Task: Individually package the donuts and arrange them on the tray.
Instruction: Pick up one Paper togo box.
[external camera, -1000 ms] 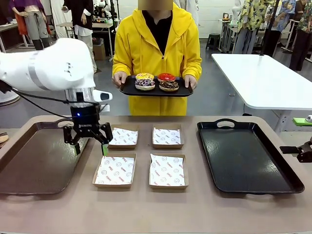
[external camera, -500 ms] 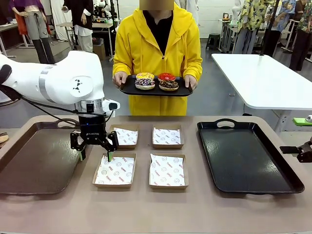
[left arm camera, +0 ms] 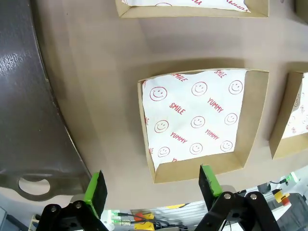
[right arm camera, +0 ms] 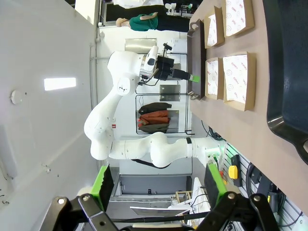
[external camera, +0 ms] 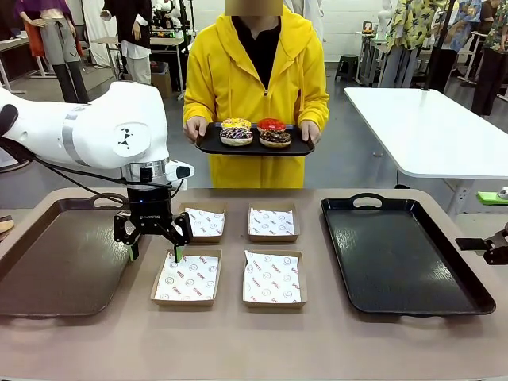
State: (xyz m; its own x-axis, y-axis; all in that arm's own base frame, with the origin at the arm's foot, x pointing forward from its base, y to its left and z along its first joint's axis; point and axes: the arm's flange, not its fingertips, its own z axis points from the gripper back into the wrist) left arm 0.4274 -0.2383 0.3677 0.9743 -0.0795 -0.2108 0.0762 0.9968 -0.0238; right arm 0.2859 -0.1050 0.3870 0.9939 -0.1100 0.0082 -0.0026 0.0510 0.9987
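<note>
Yellow donut [external camera: 236, 124], red donut [external camera: 271, 125], sprinkled chocolate donut [external camera: 236, 136] and dark chocolate donut [external camera: 275, 139] sit close together, two behind and two in front, on a small black tray [external camera: 208, 146]. A person in a yellow hooded top holds it level at the far side of the surface [external camera: 254, 341], one hand [external camera: 194, 127] at each end. On the surface itself four brown cardboard boxes lined with printed paper lie in a square: far-left box [external camera: 201, 223], far-right box [external camera: 271, 223], near-left box [external camera: 186, 278] and near-right box [external camera: 272, 279]. A brown tray [external camera: 55, 262] lies to their left and a large black tray [external camera: 405, 254] to their right. The left arm [external camera: 103, 131] reaches in above the gap between the brown tray and the boxes, pointing straight down. The left jaws are spread wide with nothing between them; one green pad [external camera: 178, 254] hangs at the far left corner of the near-left box, the other [external camera: 132, 252] at the rim of the brown tray. In the left wrist view that box [left arm camera: 202, 120] lies just ahead of the pads [left arm camera: 96, 190]. The right jaws, at the right edge beside the large black tray, are also wide open and hold nothing, their pads [right arm camera: 103, 182] well apart.
</note>
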